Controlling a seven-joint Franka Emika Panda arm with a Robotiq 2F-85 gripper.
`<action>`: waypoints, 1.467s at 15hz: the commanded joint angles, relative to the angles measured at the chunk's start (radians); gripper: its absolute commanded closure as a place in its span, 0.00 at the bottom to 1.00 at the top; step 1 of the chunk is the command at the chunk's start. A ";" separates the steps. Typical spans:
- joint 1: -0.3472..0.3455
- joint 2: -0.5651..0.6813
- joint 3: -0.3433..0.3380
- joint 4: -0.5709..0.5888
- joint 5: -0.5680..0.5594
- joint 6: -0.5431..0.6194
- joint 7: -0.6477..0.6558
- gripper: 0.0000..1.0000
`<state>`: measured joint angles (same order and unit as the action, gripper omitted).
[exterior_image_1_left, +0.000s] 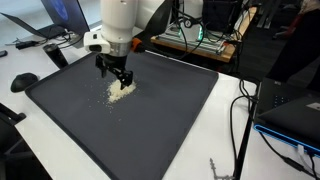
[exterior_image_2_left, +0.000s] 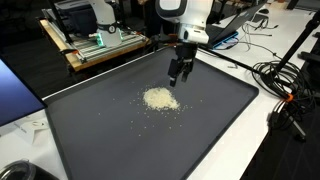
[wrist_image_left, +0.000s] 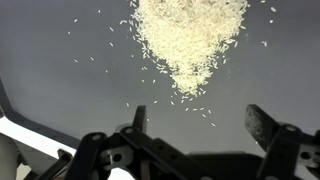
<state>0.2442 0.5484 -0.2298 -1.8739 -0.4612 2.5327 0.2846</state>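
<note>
A small heap of pale rice grains (exterior_image_1_left: 120, 89) (exterior_image_2_left: 160, 99) (wrist_image_left: 190, 40) lies on a dark grey mat (exterior_image_1_left: 170, 130) (exterior_image_2_left: 100, 140). Loose grains are scattered around the heap. My gripper (exterior_image_1_left: 118, 76) (exterior_image_2_left: 180, 74) (wrist_image_left: 200, 118) hangs just above the mat beside the heap. In the wrist view both black fingers (wrist_image_left: 262, 125) stand wide apart with nothing between them. The heap sits ahead of the fingertips, with only stray grains near the gap.
The mat lies on a white table (exterior_image_1_left: 225, 140). Cables (exterior_image_1_left: 245, 120) (exterior_image_2_left: 275, 80) trail along one side. A laptop (exterior_image_1_left: 60, 20) and a mouse (exterior_image_1_left: 24, 81) sit past one mat edge, and a wooden bench with electronics (exterior_image_2_left: 95, 45) stands behind.
</note>
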 joint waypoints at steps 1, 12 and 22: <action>0.089 -0.023 -0.064 -0.038 -0.132 -0.013 0.207 0.00; 0.101 -0.031 -0.005 -0.076 -0.315 -0.097 0.527 0.00; -0.059 -0.391 0.079 -0.473 -0.295 0.069 0.398 0.00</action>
<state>0.2669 0.3317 -0.1937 -2.1690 -0.7643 2.5256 0.7494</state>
